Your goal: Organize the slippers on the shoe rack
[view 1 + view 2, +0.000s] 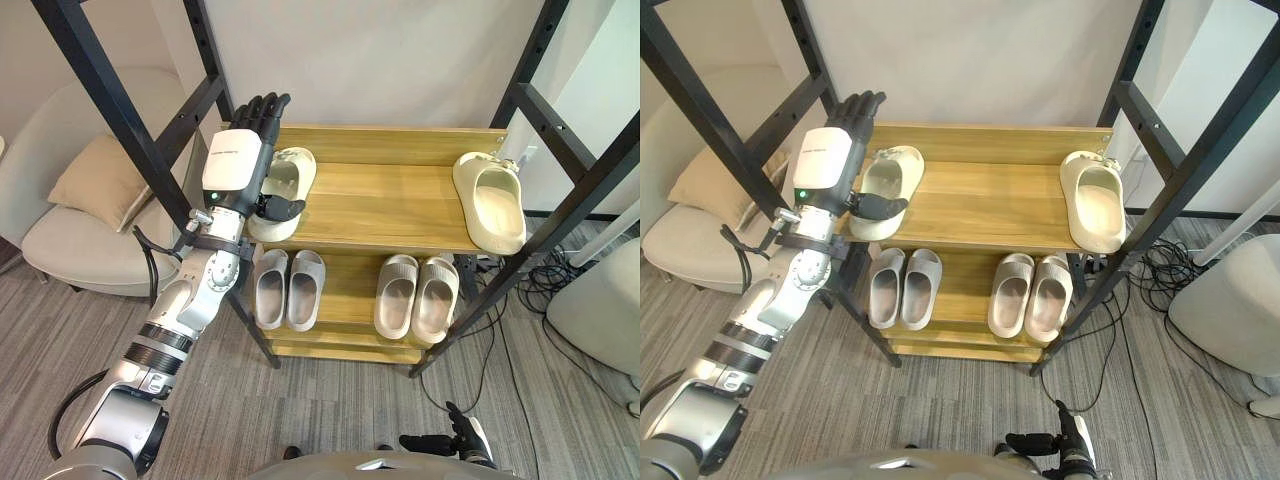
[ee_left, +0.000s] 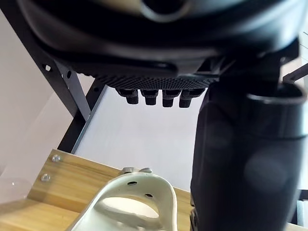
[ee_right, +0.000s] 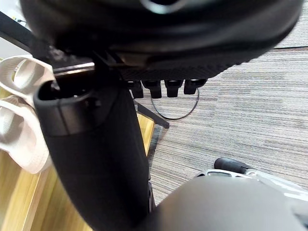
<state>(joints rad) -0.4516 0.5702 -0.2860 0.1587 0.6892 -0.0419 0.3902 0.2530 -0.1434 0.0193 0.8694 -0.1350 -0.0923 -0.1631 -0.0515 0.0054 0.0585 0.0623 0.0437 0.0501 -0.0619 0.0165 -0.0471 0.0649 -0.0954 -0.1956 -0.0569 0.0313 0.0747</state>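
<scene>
**Spotter:** Where's the slipper you're working on?

**Operator:** The left cream slipper (image 1: 288,175) lies at the left end of the top shelf (image 1: 390,205) of the shoe rack (image 1: 345,352). Its mate, the right cream slipper (image 1: 492,205), is at the far right end, well apart from it. Below them, a grey pair (image 1: 288,288) and a beige pair (image 1: 417,296) already sit side by side.

**Spotter:** And your hands?

**Operator:** My left robot hand (image 1: 238,160) is just beside the left slipper's outer edge. Its fingers are straight and spread, pointing toward the back wall. The thumb (image 1: 283,209) reaches over the slipper's near end, but I can't tell whether it's touching. My right robot hand (image 1: 455,438) hangs low near the floor with relaxed fingers and holds nothing.

**Spotter:** So how do you want to do it?

**Operator:** I think the job is bringing the two cream slippers together. I'd close the thumb and fingers across the slipper's side wall and lift only enough to clear the wood. Then I'd carry it straight along the shelf toward its mate. The black post (image 1: 190,110) is close to my wrist, so I'd keep the elbow in. A loose pinch on that soft rim could let it twist.
</scene>
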